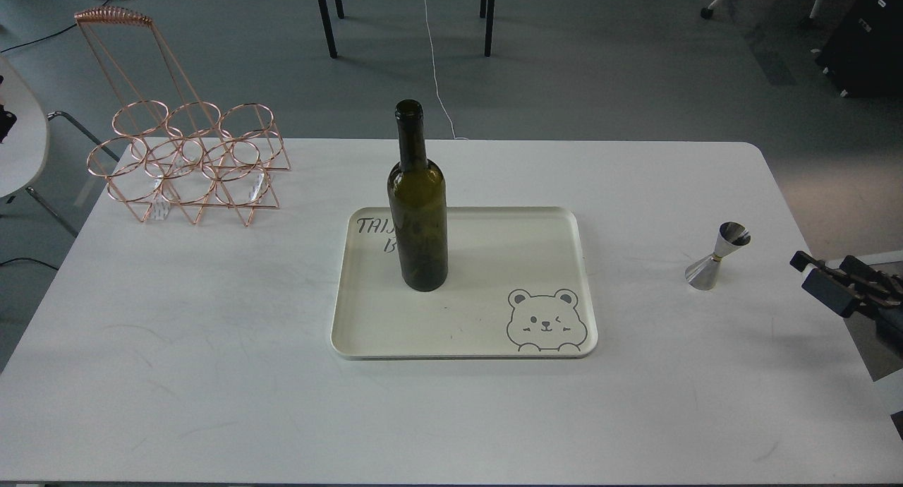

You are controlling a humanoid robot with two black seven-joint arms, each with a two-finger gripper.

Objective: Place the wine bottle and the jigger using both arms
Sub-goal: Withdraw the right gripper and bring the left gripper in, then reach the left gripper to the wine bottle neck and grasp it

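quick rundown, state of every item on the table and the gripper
wine bottle: upright on the tray, uncapped, not held
jigger: upright on the table, wider cone down, right of the tray, not held
tray: flat, holds only the bottle
wire rack: upright, rings empty
right gripper: open, apart from the jigger

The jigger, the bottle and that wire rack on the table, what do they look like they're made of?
The jigger: polished metal, probably steel, going by its mirror-like silver shine. The wine bottle: dark olive-green glass. The wire rack: thin metal wire with a copper or rose-gold finish, though whether it is plated cannot be told.
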